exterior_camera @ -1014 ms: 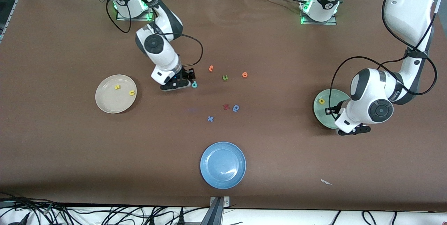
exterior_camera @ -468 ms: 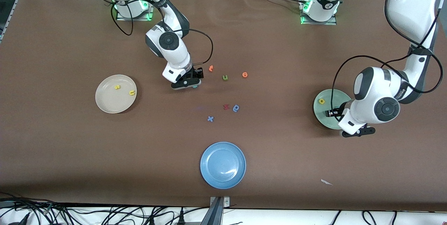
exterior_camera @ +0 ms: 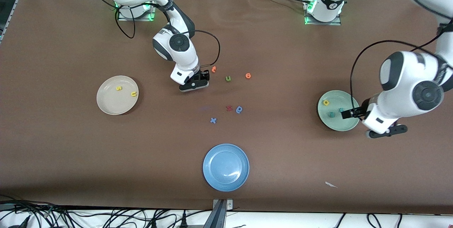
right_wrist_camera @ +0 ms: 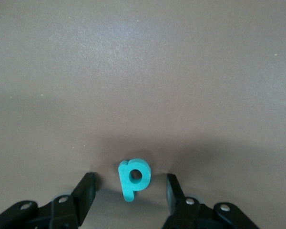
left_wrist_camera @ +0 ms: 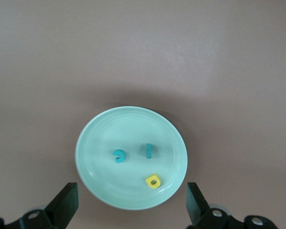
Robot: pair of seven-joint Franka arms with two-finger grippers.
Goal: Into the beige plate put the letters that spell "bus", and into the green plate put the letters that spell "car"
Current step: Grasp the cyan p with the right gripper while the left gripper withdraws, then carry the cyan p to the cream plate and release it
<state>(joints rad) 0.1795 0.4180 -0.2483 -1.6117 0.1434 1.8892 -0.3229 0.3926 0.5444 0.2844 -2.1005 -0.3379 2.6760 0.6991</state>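
- The left end effector (left_wrist_camera: 128,210) has just let go. Its fingers are spread wide now, and it has pulled up and away, so it hangs over the edge of the green plate (exterior_camera: 348,123).
- The green plate now holds 3 letters: the teal "c" (left_wrist_camera: 118,156), the teal "r" (left_wrist_camera: 148,150) and the yellow "a" (left_wrist_camera: 153,182). I think "car" is done.
- The right end effector (right_wrist_camera: 131,191) has moved along the bench (exterior_camera: 283,171) to the teal "b" (right_wrist_camera: 134,179). Its fingers are spread, 1 on each side of the letter, and not pinching it yet.
- The beige plate (exterior_camera: 106,106) holds the yellow "s" (exterior_camera: 119,88) and the yellow "u" (exterior_camera: 133,94). Only the "b" is missing, so I think grabbing it is the next job.
- In the front view the right arm hides the "b".
- The "c" and "r" look like tiny dots in the front view.
- The left arm is cut off at the edge of the front view.
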